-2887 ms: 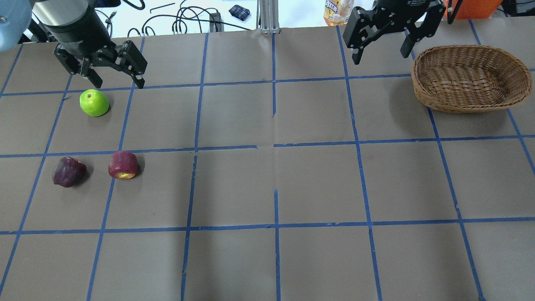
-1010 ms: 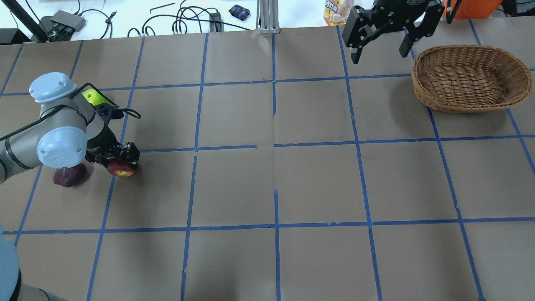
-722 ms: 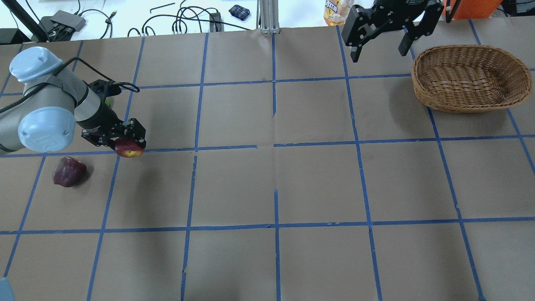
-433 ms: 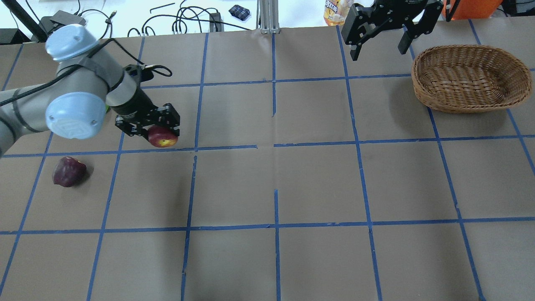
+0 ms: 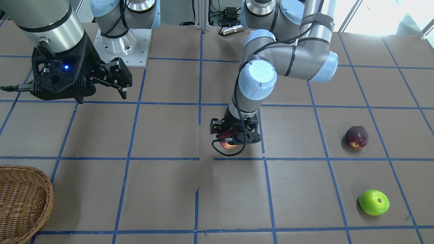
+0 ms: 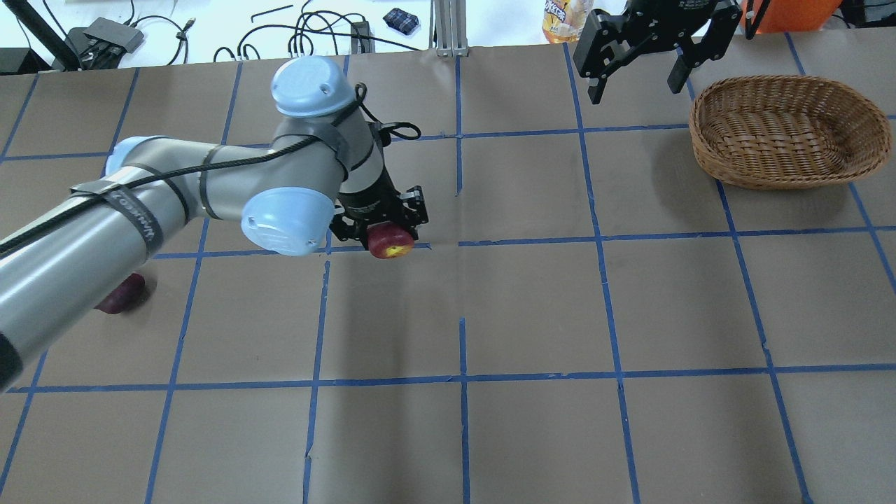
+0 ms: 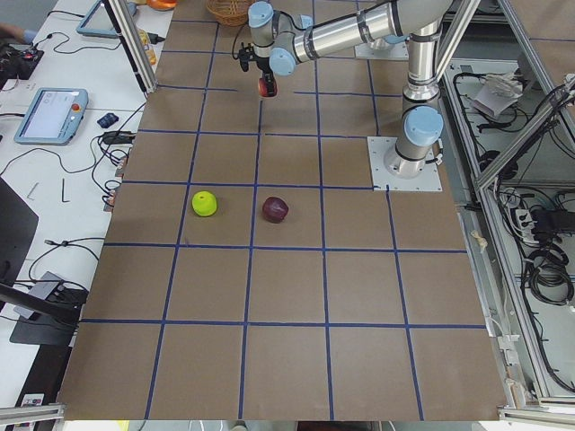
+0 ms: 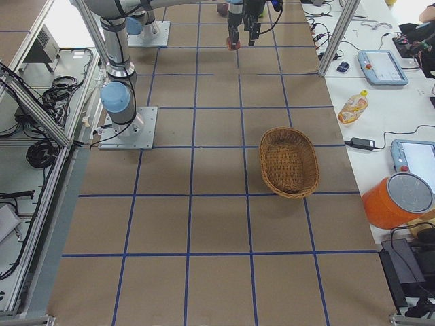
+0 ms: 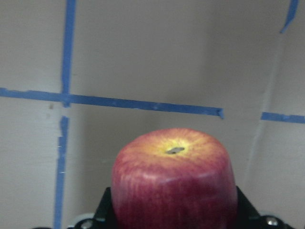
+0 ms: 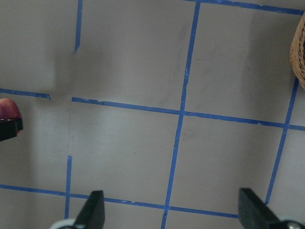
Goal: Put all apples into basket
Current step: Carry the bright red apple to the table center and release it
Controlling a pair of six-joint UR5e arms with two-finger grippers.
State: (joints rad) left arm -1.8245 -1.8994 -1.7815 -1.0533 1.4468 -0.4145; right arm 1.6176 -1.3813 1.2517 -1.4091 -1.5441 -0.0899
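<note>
My left gripper (image 6: 383, 234) is shut on the red apple (image 6: 390, 243) and holds it just above the table near the middle; the apple fills the lower middle of the left wrist view (image 9: 174, 176). The maroon apple (image 5: 356, 137) and the green apple (image 5: 374, 202) lie on the table far on my left. In the overhead view the maroon apple (image 6: 120, 297) is half hidden under my left arm and the green one is hidden. The wicker basket (image 6: 770, 171) stands empty at the far right. My right gripper (image 6: 637, 91) is open and empty, hanging left of the basket.
The table is brown paper with a blue tape grid (image 6: 458, 241). A bottle (image 6: 563, 17) and cables lie beyond the far edge. My left arm (image 6: 175, 203) stretches across the left half of the table.
My left gripper came down on the red apple, shut on it, lifted it and carried it right towards the table's middle. The right gripper has barely moved.
</note>
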